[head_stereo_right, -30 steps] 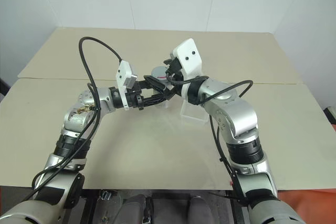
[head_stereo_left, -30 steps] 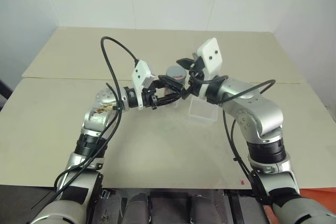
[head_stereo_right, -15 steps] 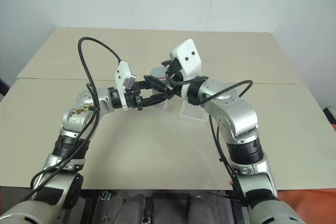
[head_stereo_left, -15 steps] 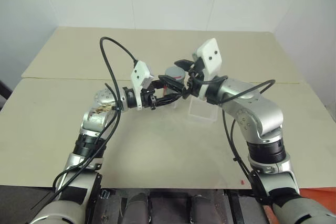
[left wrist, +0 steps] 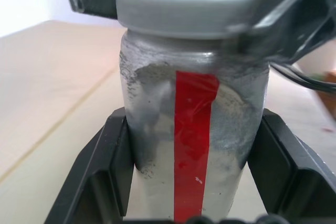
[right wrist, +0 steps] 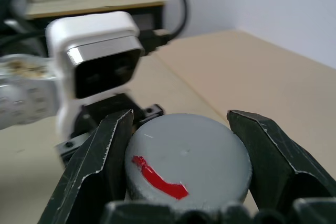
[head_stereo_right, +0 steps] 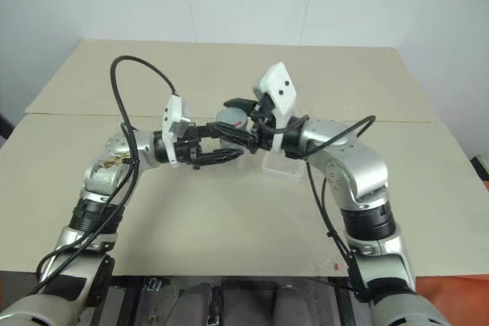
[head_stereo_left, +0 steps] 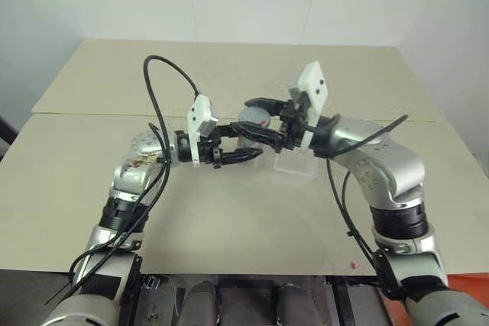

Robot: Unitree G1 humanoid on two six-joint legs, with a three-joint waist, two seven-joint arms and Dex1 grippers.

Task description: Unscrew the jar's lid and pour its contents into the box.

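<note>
L wrist view: left gripper clamps clear red-striped jar. R wrist: right gripper pinches flat grey lid, red-marked.

The beige table carries the clear box.

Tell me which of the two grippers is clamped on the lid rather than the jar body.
The right gripper: its fingers flank the grey lid. The left gripper clamps the red-striped jar lower down.

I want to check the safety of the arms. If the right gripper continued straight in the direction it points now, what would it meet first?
Probably the left gripper's white wrist camera, just beyond the lid the right gripper clamps; depth is unclear.
</note>
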